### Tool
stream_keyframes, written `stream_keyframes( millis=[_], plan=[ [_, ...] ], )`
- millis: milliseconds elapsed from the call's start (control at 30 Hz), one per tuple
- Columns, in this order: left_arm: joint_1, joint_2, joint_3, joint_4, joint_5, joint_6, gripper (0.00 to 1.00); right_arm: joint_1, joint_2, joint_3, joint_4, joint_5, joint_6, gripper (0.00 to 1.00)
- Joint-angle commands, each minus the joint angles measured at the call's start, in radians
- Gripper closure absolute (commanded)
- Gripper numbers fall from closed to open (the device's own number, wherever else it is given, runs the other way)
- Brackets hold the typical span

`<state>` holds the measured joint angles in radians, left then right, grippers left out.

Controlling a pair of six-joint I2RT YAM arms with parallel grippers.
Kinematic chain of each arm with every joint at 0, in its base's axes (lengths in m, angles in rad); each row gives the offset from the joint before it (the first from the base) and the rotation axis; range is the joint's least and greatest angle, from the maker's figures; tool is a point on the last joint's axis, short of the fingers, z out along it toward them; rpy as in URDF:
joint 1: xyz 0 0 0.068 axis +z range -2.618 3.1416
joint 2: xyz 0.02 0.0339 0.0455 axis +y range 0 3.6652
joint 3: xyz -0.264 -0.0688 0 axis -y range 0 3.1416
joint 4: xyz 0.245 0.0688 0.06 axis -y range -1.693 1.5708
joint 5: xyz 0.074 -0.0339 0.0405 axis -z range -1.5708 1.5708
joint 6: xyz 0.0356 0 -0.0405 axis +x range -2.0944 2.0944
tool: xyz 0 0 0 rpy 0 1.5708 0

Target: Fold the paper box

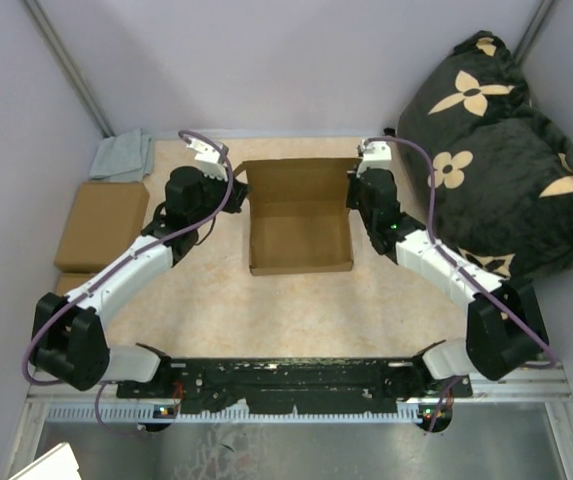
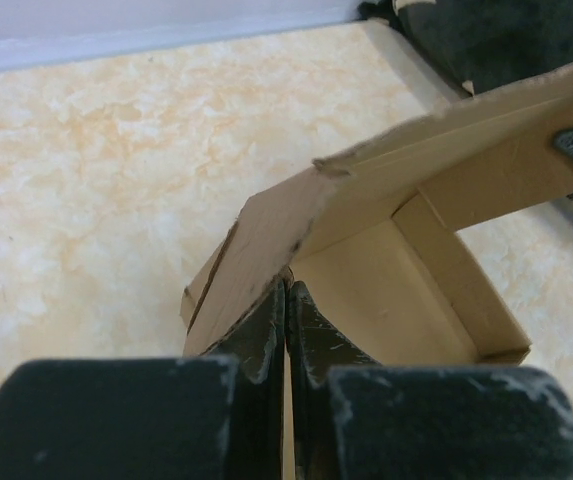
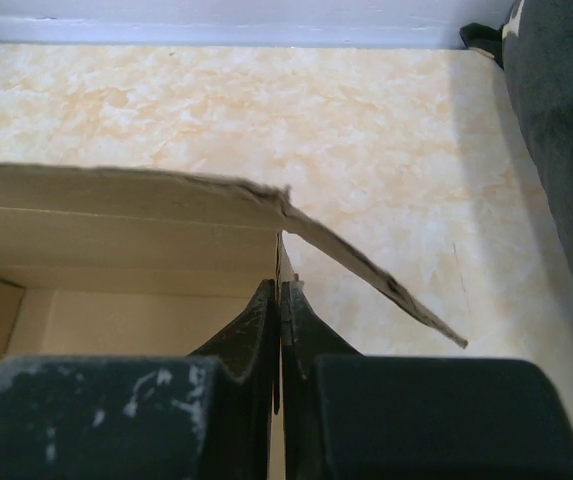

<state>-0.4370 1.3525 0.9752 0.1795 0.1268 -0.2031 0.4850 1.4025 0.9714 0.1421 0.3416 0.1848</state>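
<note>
Top external view showed the paper box [image 1: 300, 218] in the middle of the tabletop [image 1: 216, 310], between the two arms, already raised into a shallow open tray with its near wall and both side walls standing. The left hand [image 2: 286, 298] was closed tight on the box's left wall near the far corner, with the thin cardboard edge pinched between its fingers [image 2: 264, 335]. The right hand [image 3: 279, 300] was clamped the same way on the right wall. In both wrist views a loose flap leaned outward from the far corner just above the pinch, not yet folded in. The step in hand looked like steadying the side walls so that the far panel and its corner flaps could be brought over, with the forming of the tray largely done and the closing still to come. The next move probably called for both hands to let go of the box. The stacked boxes [image 1: 102, 226], grey cloth [image 1: 122, 156] and dark cushion [image 1: 506, 150] lay well apart.
</note>
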Motion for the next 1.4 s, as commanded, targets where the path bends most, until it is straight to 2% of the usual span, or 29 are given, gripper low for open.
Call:
stream_keyframes(
  millis=[0, 233, 367, 567, 667, 833, 967, 1067, 1167, 1367],
  plan=[
    [-0.052, -0.049, -0.054, 0.035, 0.019, -0.018, 0.97, 0.058, -0.082, -0.051, 0.089, -0.051, 0.048, 1.00],
    [-0.088, -0.144, -0.164, 0.002, -0.036, -0.028, 0.92, 0.090, -0.161, -0.129, 0.021, -0.049, 0.086, 0.97],
    [-0.092, -0.231, -0.229, -0.054, -0.081, -0.062, 0.73, 0.096, -0.228, -0.199, -0.054, -0.089, 0.127, 0.78],
    [-0.097, -0.353, -0.310, -0.192, -0.134, -0.141, 0.59, 0.098, -0.408, -0.363, -0.140, -0.185, 0.195, 0.63],
    [-0.097, -0.413, -0.332, -0.298, -0.152, -0.197, 0.56, 0.098, -0.508, -0.432, -0.224, -0.236, 0.223, 0.53],
    [-0.097, -0.535, -0.351, -0.505, -0.199, -0.340, 0.55, 0.098, -0.699, -0.505, -0.382, -0.289, 0.276, 0.50],
    [-0.098, -0.657, -0.380, -0.590, -0.203, -0.398, 0.54, 0.098, -0.827, -0.520, -0.500, -0.316, 0.328, 0.50],
    [-0.098, -0.764, -0.399, -0.600, -0.209, -0.426, 0.55, 0.098, -0.879, -0.496, -0.535, -0.361, 0.371, 0.50],
    [-0.098, -0.827, -0.427, -0.558, -0.241, -0.439, 0.54, 0.098, -0.895, -0.460, -0.565, -0.345, 0.368, 0.50],
    [-0.098, -0.765, -0.409, -0.486, -0.274, -0.389, 0.54, 0.098, -0.849, -0.412, -0.522, -0.273, 0.318, 0.48]
  ],
)
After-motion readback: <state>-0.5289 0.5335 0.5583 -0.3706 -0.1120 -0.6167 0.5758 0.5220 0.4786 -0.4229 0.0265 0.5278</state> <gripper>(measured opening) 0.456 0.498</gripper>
